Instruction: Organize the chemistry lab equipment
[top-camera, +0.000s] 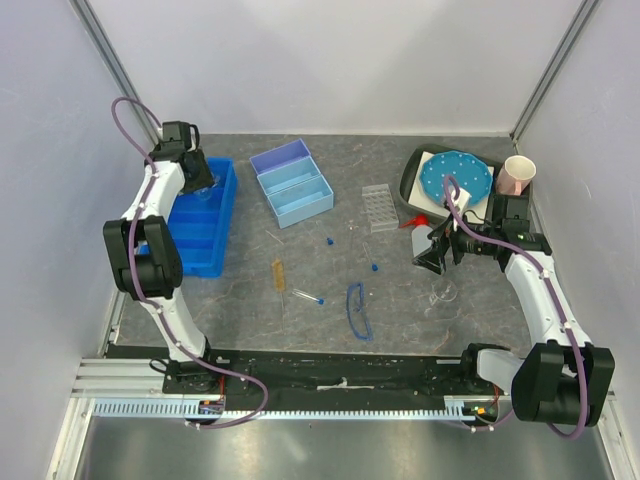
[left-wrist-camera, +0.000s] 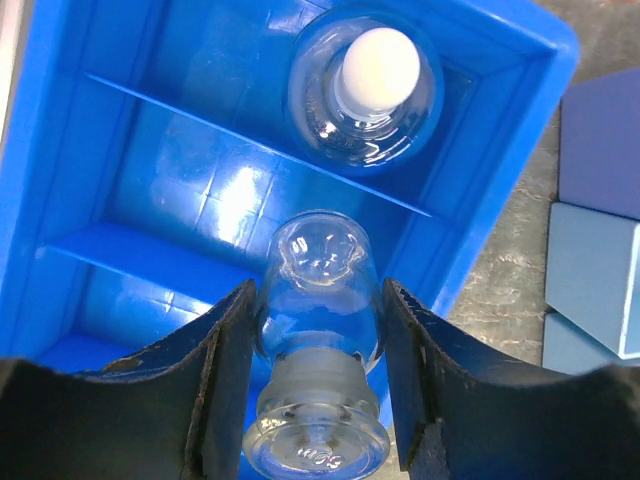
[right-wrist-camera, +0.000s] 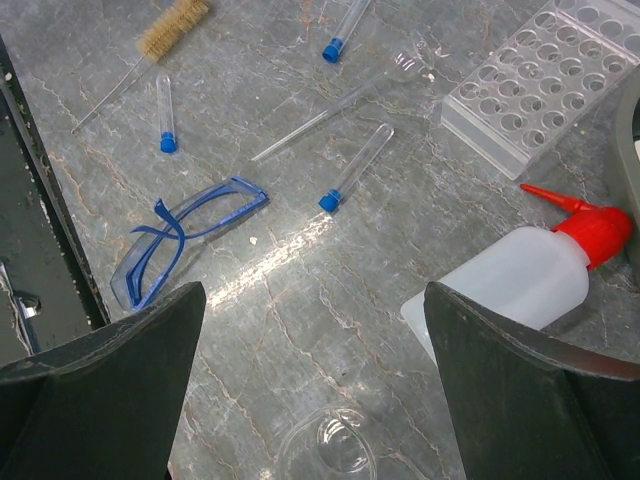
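- Holds the left gripper (top-camera: 190, 178) low over the far end of the blue bin (top-camera: 205, 245).
- Holds the right gripper (top-camera: 440, 250) above the table (top-camera: 250, 330), just beside a squeeze bottle (top-camera: 415, 221) with a red nozzle.
- Shows a clear glass flask (top-camera: 440, 293) near that gripper.
- Shows safety glasses (top-camera: 357, 310), blue-capped tubes (top-camera: 308, 297) and a tan test-tube (top-camera: 278, 275) brush loose in the middle.
- Shows light blue boxes (top-camera: 292, 182) and a clear rack (top-camera: 380, 207) further back.
- Shows a blue dotted disc (top-camera: 456, 178) and a pink cup (top-camera: 517, 177) far right.
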